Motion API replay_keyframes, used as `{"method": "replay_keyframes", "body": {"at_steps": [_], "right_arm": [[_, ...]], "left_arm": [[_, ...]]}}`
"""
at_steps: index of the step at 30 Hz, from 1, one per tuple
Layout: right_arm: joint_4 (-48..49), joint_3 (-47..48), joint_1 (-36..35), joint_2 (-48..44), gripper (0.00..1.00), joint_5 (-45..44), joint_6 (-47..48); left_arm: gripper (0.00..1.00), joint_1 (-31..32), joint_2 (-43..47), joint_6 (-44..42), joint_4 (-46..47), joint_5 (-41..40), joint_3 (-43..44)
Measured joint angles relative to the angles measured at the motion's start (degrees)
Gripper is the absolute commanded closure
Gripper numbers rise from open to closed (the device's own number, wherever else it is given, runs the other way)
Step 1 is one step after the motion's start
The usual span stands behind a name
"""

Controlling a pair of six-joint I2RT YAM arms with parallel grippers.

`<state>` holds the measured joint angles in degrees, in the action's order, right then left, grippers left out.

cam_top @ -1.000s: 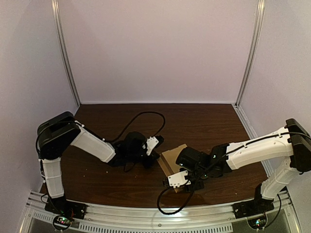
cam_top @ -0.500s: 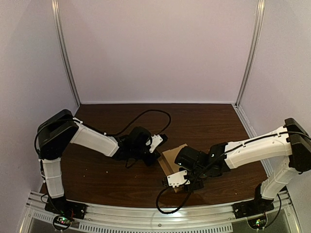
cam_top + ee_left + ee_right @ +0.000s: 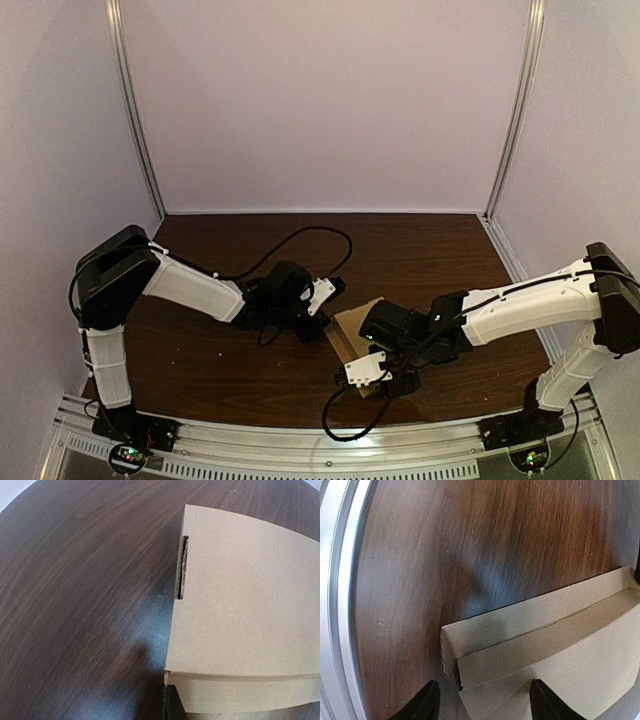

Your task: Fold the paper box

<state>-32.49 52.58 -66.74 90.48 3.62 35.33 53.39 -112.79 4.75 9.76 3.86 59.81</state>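
Flanking the brown box with both grippers

We see the brown paper box, made of thin corrugated cardboard, lying on the dark brown wooden table. In the overhead view it sits a little toward 5 o'clock from the middle of the table. Our left gripper is at about 10 o'clock of the box, right at its edge. Our right gripper is at about 5 o'clock of the box, on the side near the silver metal rail. A black cable curls on the table at 12 o'clock of the left gripper.

From the left wrist, the box shows a smooth top panel with a narrow slot cut close to its 9 o'clock edge. A folded strip runs along its 6 o'clock edge. Only one dark finger of the left gripper shows, at 6 o'clock of the view, just beside the corner of the panel. We cannot tell if it touches the cardboard, how wide this gripper is spread, or if it has hold of anything.

From the right wrist, the box is open toward the camera. A low outer wall stands up, and an inner flap lies behind it. The two black fingers of the right gripper are spread wide. The corner of the box stands between them, closer to the finger at 9 o'clock. The finger at 3 o'clock presses on the cardboard, but this gripper holds nothing.
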Motion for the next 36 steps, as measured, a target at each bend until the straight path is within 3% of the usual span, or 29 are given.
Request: {"method": "replay_keyframes", "body": {"at_steps": [8,20,36], "right_arm": [[-0.81,0.35,-0.04,0.0,0.37,-0.22,-2.45],[-0.02,0.42,-0.42,0.68,0.49,-2.32,-4.09],[2.43,0.74,-0.42,1.81,0.55,-3.61,-4.02]], "left_arm": [[1.0,0.33,1.66,3.34,-3.8,-1.07,-0.09],[1.0,0.96,3.39,5.9,-5.88,-2.34,-1.31],[1.0,1.05,3.37,5.81,-11.56,-5.27,1.79]]}}
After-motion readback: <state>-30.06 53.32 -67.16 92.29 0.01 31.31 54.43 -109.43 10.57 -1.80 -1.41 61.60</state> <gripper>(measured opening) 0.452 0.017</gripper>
